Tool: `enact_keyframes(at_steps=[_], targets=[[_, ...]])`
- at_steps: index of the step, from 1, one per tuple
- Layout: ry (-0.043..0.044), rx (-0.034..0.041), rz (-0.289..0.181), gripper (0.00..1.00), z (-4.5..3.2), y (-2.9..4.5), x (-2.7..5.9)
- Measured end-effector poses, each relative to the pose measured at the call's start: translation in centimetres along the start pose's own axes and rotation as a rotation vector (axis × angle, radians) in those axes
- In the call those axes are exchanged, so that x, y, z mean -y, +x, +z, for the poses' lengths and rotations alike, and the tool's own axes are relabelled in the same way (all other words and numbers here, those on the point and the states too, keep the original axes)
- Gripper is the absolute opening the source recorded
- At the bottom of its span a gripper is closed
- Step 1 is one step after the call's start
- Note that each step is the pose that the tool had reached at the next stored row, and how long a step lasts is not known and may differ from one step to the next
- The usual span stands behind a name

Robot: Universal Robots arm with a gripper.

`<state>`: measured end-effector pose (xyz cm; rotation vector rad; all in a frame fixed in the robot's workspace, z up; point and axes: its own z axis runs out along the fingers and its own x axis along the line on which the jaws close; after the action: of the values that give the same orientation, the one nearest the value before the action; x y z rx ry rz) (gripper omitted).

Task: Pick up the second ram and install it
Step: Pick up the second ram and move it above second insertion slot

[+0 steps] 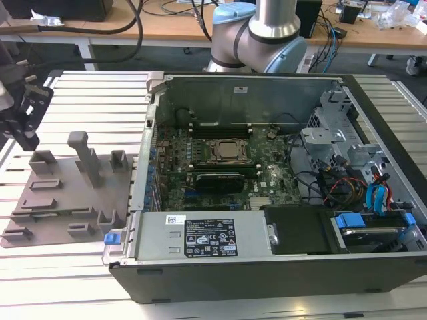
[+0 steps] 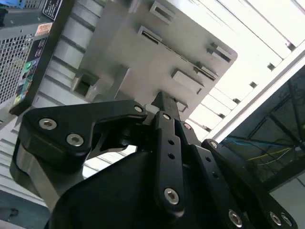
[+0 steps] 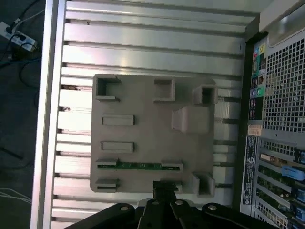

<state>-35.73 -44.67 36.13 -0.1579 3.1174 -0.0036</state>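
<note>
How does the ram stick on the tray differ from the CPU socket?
The ram stick is long, narrow and green; the CPU socket is square and metallic. The ram stick rests in the grey tray outside the case; the CPU socket sits inside it.

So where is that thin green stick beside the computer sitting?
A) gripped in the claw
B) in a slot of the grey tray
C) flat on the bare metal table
B: in the first wrist view the green stick lies in a slot along one edge of the grey tray, with the claw close by.
</note>
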Motion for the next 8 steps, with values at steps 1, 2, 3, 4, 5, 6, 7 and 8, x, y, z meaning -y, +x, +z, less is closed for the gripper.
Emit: enact_keyframes(at_steps=[1,2,3,4,5,6,7,8], targets=[[-0.0009,0.0001,-0.045,0.1,0.0,0.0,0.0],[-0.0014,0.0002,-0.071,0.1,0.0,0.0,0.0],[-0.0021,0.0004,-0.105,0.1,0.0,0.0,0.0],[-0.0026,0.0004,-0.13,0.1,0.0,0.0,0.0],[-0.0031,0.0005,-0.151,0.1,0.0,0.0,0.0],[-0.0035,0.0006,-0.176,0.1,0.0,0.0,0.0],[-0.0039,0.0006,-0.192,0.1,0.0,0.0,0.0],[-0.0042,0.0007,-0.211,0.1,0.0,0.0,0.0]])
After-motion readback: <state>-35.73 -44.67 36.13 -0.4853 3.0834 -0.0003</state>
